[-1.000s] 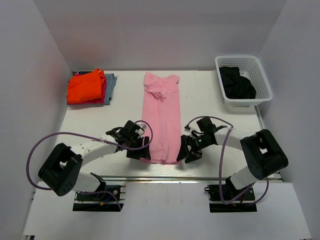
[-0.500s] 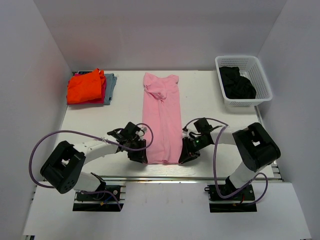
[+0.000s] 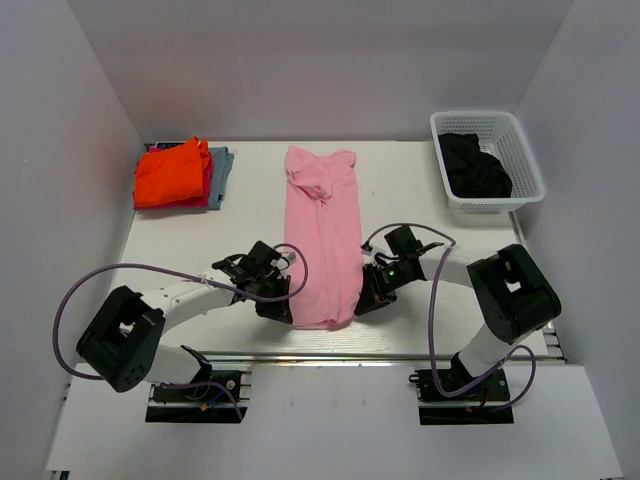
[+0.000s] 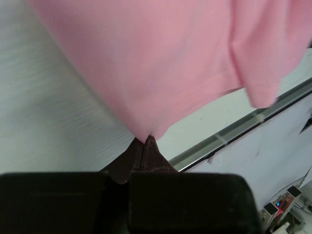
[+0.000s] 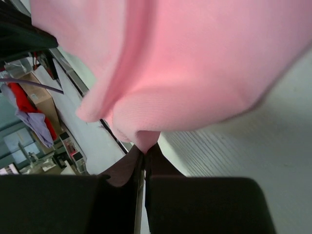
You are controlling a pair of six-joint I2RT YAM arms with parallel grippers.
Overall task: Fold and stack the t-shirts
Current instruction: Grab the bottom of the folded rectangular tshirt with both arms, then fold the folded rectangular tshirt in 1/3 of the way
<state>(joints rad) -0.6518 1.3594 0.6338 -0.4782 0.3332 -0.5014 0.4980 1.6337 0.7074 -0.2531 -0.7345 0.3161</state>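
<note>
A light pink t-shirt point(image 3: 322, 235) lies folded into a long strip down the middle of the table, collar end far. My left gripper point(image 3: 283, 305) is shut on its near left corner, and the cloth point(image 4: 161, 63) rises from the pinched fingertips point(image 4: 155, 148). My right gripper point(image 3: 361, 300) is shut on the near right corner, with pink cloth point(image 5: 195, 68) bunched above its fingertips point(image 5: 158, 153). The near hem is lifted slightly off the table. A bright orange t-shirt point(image 3: 172, 172) lies folded on a red one point(image 3: 207, 190) and a grey-blue one point(image 3: 222, 165) at the far left.
A white basket point(image 3: 524, 156) at the far right holds a crumpled black t-shirt point(image 3: 472, 164). The table's near edge with its metal rail point(image 3: 330, 355) runs just on the near side of both grippers. White walls enclose the table on three sides.
Both grippers have closed on the near corners of the pink t-shirt and drawn slightly inward. The near hem has narrowed and lifted a little.
</note>
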